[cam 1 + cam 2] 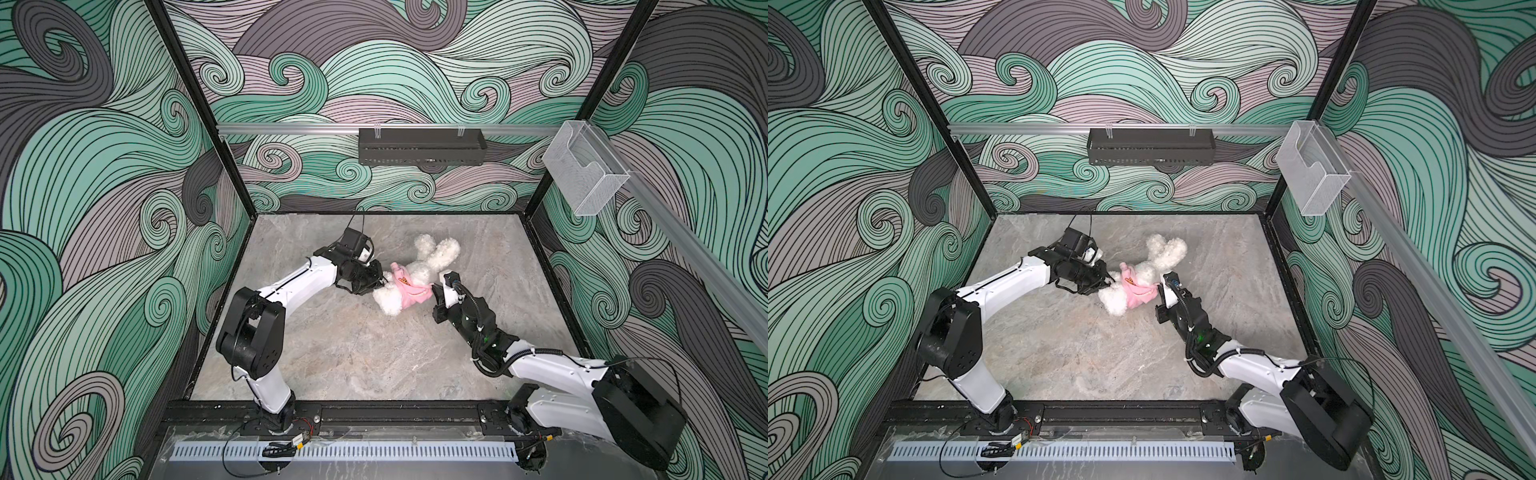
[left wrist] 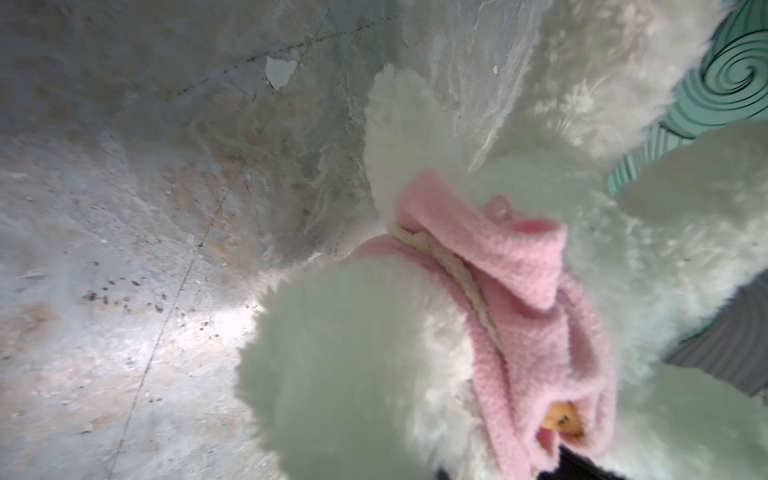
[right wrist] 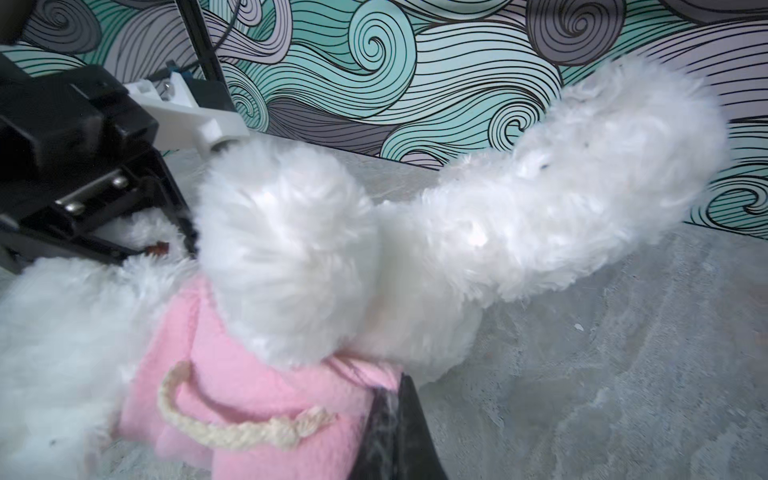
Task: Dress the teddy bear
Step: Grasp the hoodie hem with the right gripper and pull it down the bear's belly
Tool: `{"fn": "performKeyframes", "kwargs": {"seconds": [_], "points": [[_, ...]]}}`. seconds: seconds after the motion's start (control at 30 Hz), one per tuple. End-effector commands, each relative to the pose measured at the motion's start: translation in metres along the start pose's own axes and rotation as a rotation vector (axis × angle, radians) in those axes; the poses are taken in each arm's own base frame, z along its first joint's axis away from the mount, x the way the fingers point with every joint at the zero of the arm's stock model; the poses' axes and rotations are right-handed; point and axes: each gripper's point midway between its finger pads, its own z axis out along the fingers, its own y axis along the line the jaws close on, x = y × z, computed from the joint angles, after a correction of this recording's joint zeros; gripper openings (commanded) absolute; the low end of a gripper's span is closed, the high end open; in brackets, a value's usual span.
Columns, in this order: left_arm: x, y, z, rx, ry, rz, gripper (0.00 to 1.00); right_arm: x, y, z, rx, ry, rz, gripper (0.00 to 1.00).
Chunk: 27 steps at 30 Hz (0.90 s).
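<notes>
Spotted the teddy bear [image 1: 432,259] flat on the grey marble table [image 1: 353,357], a bit above the middle of the frame in both top views, lying on a slant. Two fluffy limbs poking toward the upper right, a round white lump down at the lower left (face too fuzzy to pick out from up there). Had the pink shirt [image 1: 409,291] bunched around its middle, with a scrap of orange print [image 1: 402,281] showing on top. Also caught a cream cord [image 3: 232,432] looping over the pink cloth in the right wrist view, and again in the left wrist view.

Reaching in from the left of the frame, the left gripper [image 1: 380,284], jaws pinched nearly together on the shirt's edge, right up against the white fur. Saw that edge running straight into the dark fingertips [image 2: 602,469] in the left wrist view.

Over on the right side of the bear, the right gripper [image 1: 435,291], jaws fully together, tip touching the shirt's hem. Couldn't tell about any cloth actually trapped in there. Both arms low over the table, one on each side of the bear.
</notes>
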Motion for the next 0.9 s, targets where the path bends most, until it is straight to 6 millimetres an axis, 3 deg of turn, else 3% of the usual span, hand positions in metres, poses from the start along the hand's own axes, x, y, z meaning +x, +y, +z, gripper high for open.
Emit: {"fn": "performKeyframes", "kwargs": {"seconds": [0.0,0.1,0.2,0.33,0.4,0.47,0.53,0.63,0.7,0.87], "points": [[0.015,0.08,-0.005,-0.448,0.036,0.105,0.0,-0.038,-0.046,-0.012,0.236,-0.142,0.085,0.0],[0.016,0.095,-0.008,-0.611,0.046,0.199,0.0,-0.044,-0.048,-0.018,0.232,-0.172,0.117,0.0],[0.016,0.103,-0.007,-0.692,0.062,0.223,0.0,-0.059,-0.018,-0.022,0.036,-0.253,0.143,0.0],[0.006,0.093,-0.001,-0.678,0.049,0.227,0.0,-0.072,0.037,-0.023,-0.286,-0.27,0.17,0.0],[0.002,0.083,0.004,-0.666,0.043,0.242,0.0,-0.077,0.05,-0.024,-0.369,-0.27,0.186,0.0],[-0.001,0.076,0.007,-0.666,0.039,0.263,0.0,-0.082,0.051,-0.023,-0.375,-0.272,0.207,0.0],[-0.001,0.072,0.01,-0.676,0.039,0.295,0.0,-0.083,0.034,-0.019,-0.317,-0.273,0.268,0.0],[0.004,0.076,0.015,-0.705,0.051,0.336,0.0,-0.07,-0.018,-0.013,-0.139,-0.25,0.441,0.0],[0.009,0.082,0.017,-0.718,0.06,0.376,0.0,-0.05,-0.057,-0.016,0.042,-0.221,0.537,0.0],[0.017,0.09,0.02,-0.719,0.033,0.485,0.0,0.006,-0.124,-0.036,0.367,-0.137,0.677,0.0]]}}
